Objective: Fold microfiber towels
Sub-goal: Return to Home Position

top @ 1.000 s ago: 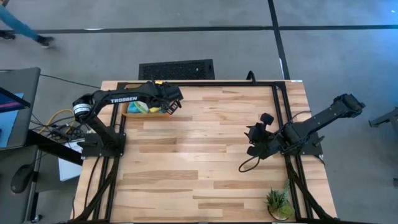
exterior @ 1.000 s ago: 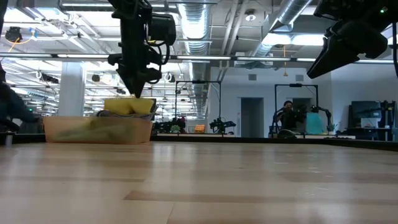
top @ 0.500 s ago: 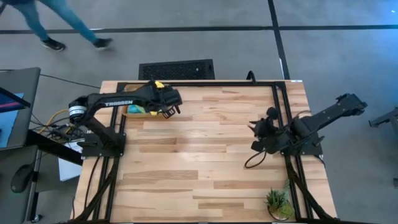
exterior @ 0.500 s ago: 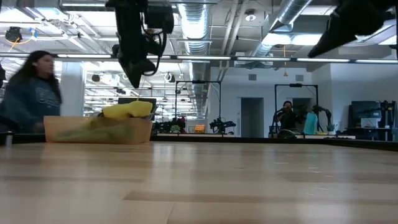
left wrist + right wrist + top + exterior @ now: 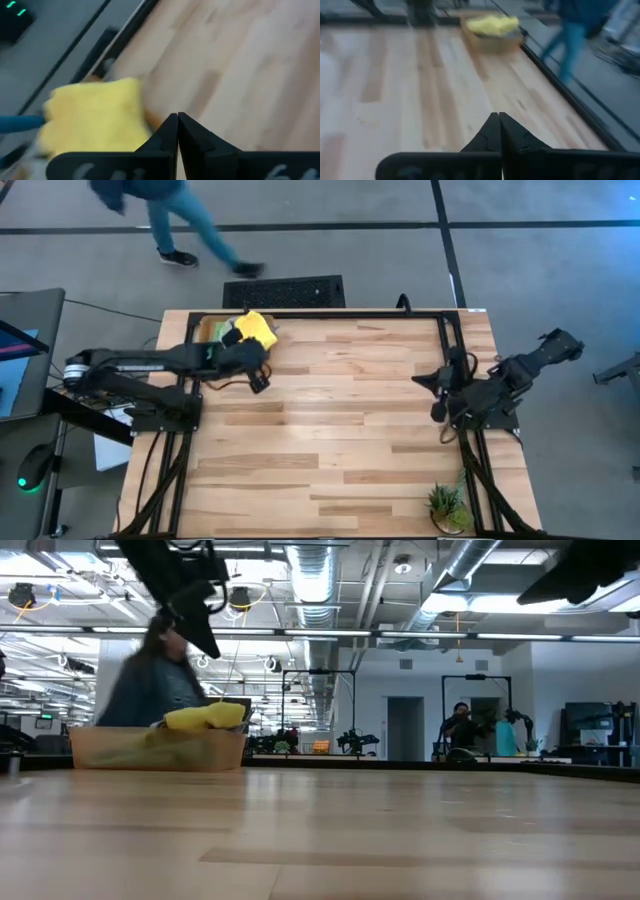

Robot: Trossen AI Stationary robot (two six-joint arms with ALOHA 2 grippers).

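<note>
A shallow tan bin (image 5: pixel 207 327) stands at the table's far left corner with the microfiber towels heaped in it. A yellow towel (image 5: pixel 256 330) lies on top and hangs over the rim; it also shows in the low view (image 5: pixel 205 717) and the left wrist view (image 5: pixel 95 117). My left gripper (image 5: pixel 258 378) hangs in the air just to the near side of the bin, shut and empty (image 5: pixel 177 125). My right gripper (image 5: pixel 432 380) is raised by the table's right edge, shut and empty (image 5: pixel 499 127), pointing toward the bin (image 5: pixel 492 37).
The bare wooden tabletop (image 5: pixel 330 420) stretches between the two arms. A small potted plant (image 5: pixel 447 505) stands at the near right corner. A person (image 5: pixel 170 210) walks past on the floor beyond the far edge. A black floor grate (image 5: pixel 283 290) lies behind the table.
My left gripper has drawn back from above the bin toward the table's near edge, risen, tipped up and shut on nothing. The yellow towel stays heaped on the bin. My right gripper has pulled back toward the right edge, risen and shut.
</note>
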